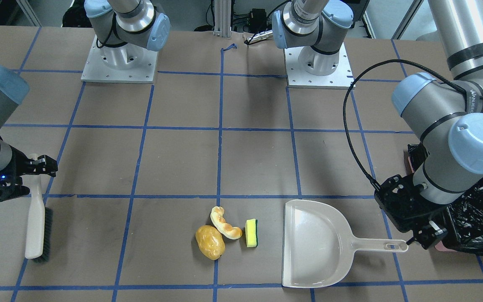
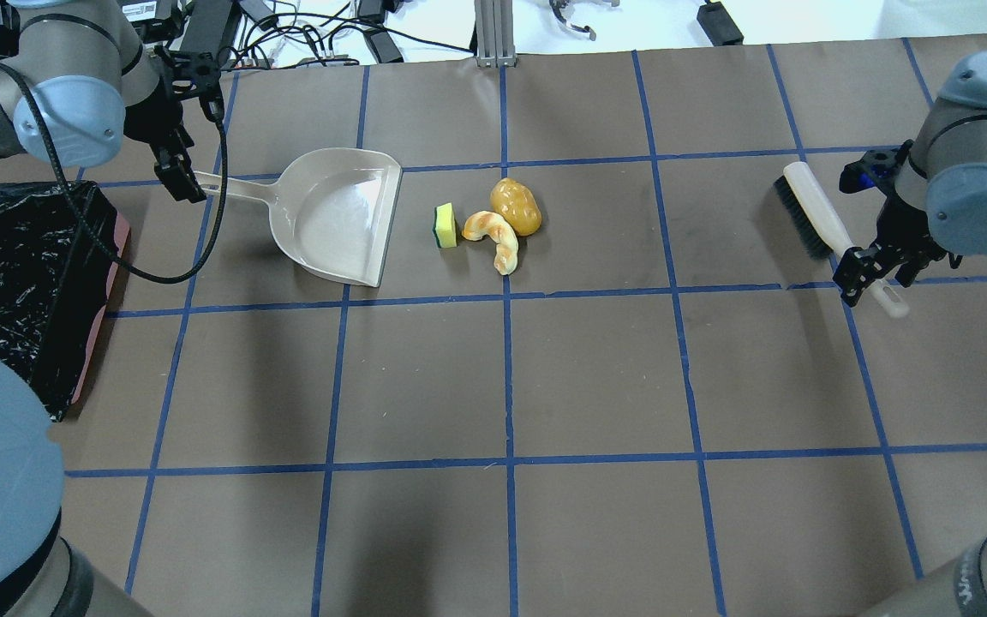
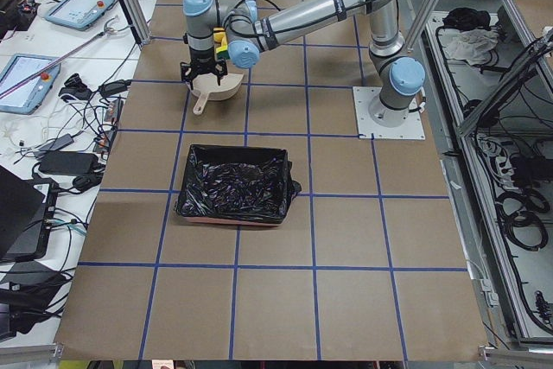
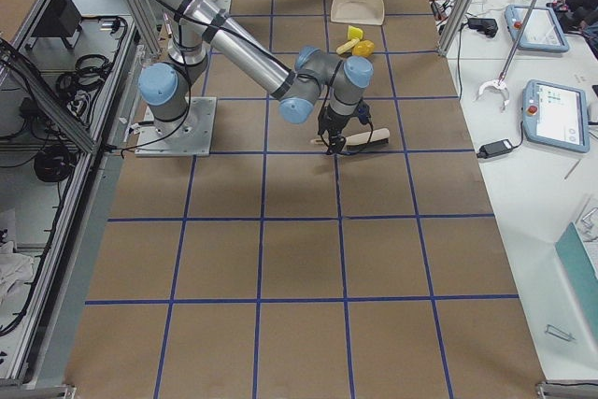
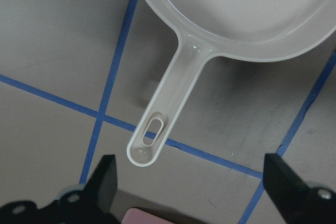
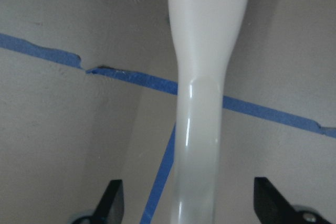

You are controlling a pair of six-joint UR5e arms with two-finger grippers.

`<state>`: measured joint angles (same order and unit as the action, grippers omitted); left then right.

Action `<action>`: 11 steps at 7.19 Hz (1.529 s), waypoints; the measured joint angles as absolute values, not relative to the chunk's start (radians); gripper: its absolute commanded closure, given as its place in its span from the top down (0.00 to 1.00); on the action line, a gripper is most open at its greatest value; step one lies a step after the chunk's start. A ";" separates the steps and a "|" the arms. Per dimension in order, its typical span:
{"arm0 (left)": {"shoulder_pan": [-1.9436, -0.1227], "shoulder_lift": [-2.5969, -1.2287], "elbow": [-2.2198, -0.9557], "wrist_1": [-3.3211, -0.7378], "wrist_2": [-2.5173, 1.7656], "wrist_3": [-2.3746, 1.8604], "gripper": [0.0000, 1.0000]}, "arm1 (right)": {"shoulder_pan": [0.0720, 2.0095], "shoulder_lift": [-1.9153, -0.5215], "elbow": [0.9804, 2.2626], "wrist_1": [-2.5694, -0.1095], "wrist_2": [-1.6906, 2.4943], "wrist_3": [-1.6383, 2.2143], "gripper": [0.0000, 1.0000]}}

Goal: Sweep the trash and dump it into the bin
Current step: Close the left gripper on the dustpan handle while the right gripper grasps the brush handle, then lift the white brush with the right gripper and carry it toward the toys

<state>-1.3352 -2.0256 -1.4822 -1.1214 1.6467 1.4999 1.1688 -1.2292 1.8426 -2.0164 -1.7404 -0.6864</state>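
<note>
The trash lies mid-table: a golden-brown potato [image 2: 517, 206], a curved tan bread piece [image 2: 492, 238] and a yellow sponge with a green edge [image 2: 445, 225], also in the front view [image 1: 210, 242] [image 1: 224, 223] [image 1: 251, 233]. The cream dustpan [image 2: 339, 214] lies flat beside the sponge, its mouth toward the trash. My left gripper [image 2: 188, 174] is open at the end of the dustpan handle [image 5: 163, 103], not touching it. My right gripper [image 2: 875, 272] is open and straddles the handle of a cream brush [image 2: 819, 214] lying on the table. The bin [image 2: 22, 274], lined with black plastic, stands at the left edge.
The two arm bases [image 1: 119, 58] [image 1: 319, 63] stand on the robot's side of the table. Blue tape lines [image 2: 508, 377] grid the brown table top. Cables and equipment [image 2: 305, 34] lie beyond the far edge.
</note>
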 measured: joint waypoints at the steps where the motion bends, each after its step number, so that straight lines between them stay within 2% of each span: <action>1: -1.313 -2.056 -1.467 -1.117 1.646 1.598 0.92 | 1.168 -1.235 1.843 -2.002 -1.747 -0.687 0.70; 3: -1.299 -2.120 -1.423 -1.111 1.649 1.789 0.91 | 1.165 -1.239 1.842 -1.989 -1.750 -0.689 0.35; 5: -1.323 -2.147 -1.400 -1.112 1.648 1.873 0.90 | 1.164 -1.241 1.839 -1.987 -1.750 -0.690 0.10; 6: -1.339 -2.154 -1.395 -1.113 1.651 1.901 0.90 | 1.164 -1.241 1.835 -1.988 -1.750 -0.689 0.07; 10: -1.348 -2.176 -1.389 -1.111 1.661 1.941 0.95 | 1.179 -1.283 1.827 -1.959 -1.743 -0.604 0.06; 11: -1.348 -2.179 -1.388 -1.112 1.662 1.918 1.00 | 1.207 -1.300 1.827 -1.936 -1.742 -0.529 0.04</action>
